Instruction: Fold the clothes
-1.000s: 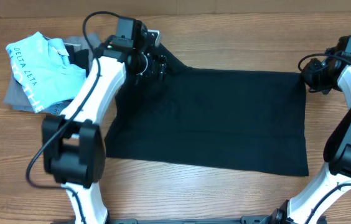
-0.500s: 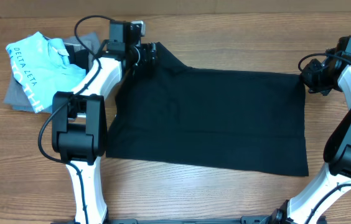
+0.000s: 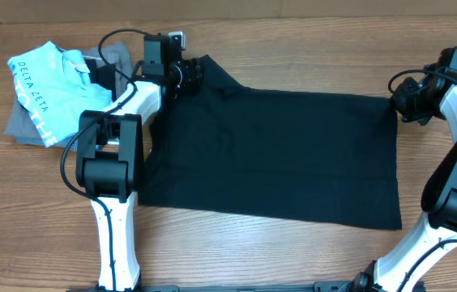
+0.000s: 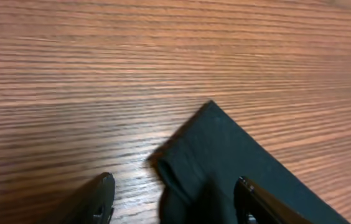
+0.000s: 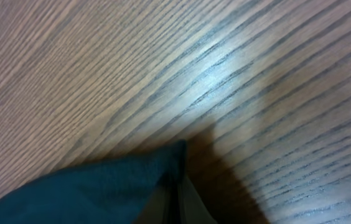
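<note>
Lying near clothes [image 3: 277,154]: blue shirt [image 3: 50,89], grey garments [image 3: 19,126].

Wooden table [image 3: 293,251] carries clothes [image 3: 293,154] (spread flat).

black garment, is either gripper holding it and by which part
The right gripper pinches the black garment at its far right corner. The left gripper straddles the far left corner, jaws apart, not gripping.

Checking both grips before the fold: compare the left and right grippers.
Left gripper stands open astride the black garment's far left corner; right gripper is shut, pinching its far right corner. Both sit at the garment's far edge.
</note>
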